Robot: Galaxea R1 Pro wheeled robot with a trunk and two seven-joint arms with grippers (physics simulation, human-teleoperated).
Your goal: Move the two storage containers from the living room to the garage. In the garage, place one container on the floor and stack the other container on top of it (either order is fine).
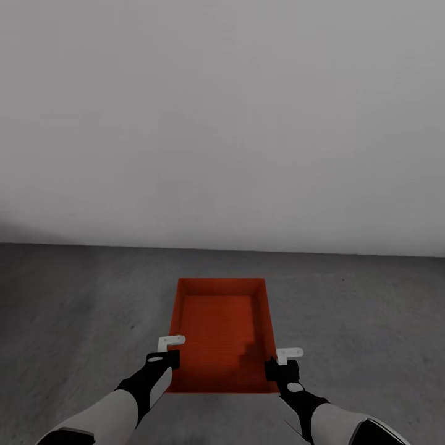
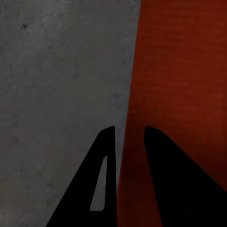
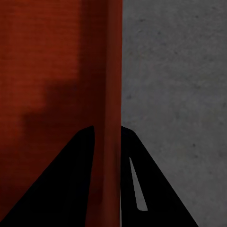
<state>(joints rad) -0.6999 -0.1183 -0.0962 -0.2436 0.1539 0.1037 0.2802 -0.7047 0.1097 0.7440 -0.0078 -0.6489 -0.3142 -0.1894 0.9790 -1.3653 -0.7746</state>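
One orange-red storage container (image 1: 219, 321) lies lengthwise in front of me over the dark grey garage floor (image 1: 80, 309); I cannot tell whether it rests on the floor or hangs just above it. My left gripper (image 1: 171, 361) is shut on its left wall near the near corner. The left wrist view shows that gripper (image 2: 128, 127) straddling the thin wall, with the container's ribbed bottom (image 2: 184, 71) on one side. My right gripper (image 1: 276, 369) is shut on the right wall. In the right wrist view the right gripper (image 3: 107, 126) pinches that wall of the container (image 3: 47, 56).
A plain pale grey wall (image 1: 222, 123) rises a short way beyond the container's far end. Speckled concrete floor (image 2: 56, 85) spreads to either side of the box (image 3: 175, 71).
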